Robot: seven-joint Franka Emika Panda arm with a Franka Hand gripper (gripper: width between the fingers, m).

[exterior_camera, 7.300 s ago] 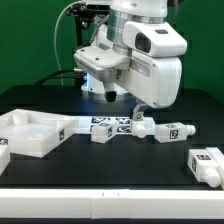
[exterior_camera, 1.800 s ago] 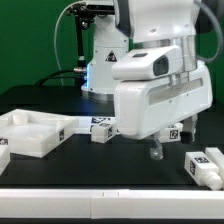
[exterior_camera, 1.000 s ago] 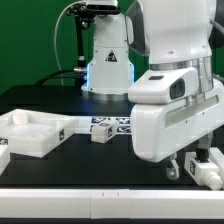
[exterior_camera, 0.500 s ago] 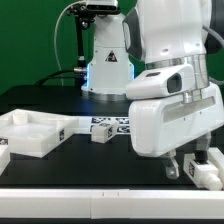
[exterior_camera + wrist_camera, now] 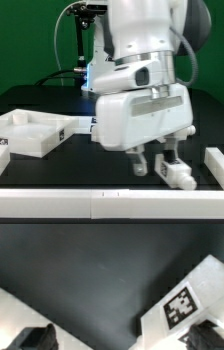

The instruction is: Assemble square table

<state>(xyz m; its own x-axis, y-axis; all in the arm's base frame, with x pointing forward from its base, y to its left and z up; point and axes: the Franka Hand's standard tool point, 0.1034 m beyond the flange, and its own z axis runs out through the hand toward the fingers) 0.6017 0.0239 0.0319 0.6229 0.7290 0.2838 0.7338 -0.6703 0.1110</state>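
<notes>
The white square tabletop lies rim up at the exterior view's left, with a tag on its side. My gripper is low over the black table near its front edge, with its fingers wide apart. A white leg lies on the table against the finger on the exterior view's right. In the wrist view this leg shows its black-and-white tag beside one fingertip, and bare table fills the rest of the gap of the gripper. A white border bar lies at the exterior view's right edge.
The robot's body hides the middle of the table, including the marker board and any leg there. The white front edge of the table runs just in front of the gripper. A white surface shows in one corner of the wrist view.
The arm has swung to the exterior view's left along the front edge. The leg by the finger has shifted left with it, away from the white border bar at the right edge.
</notes>
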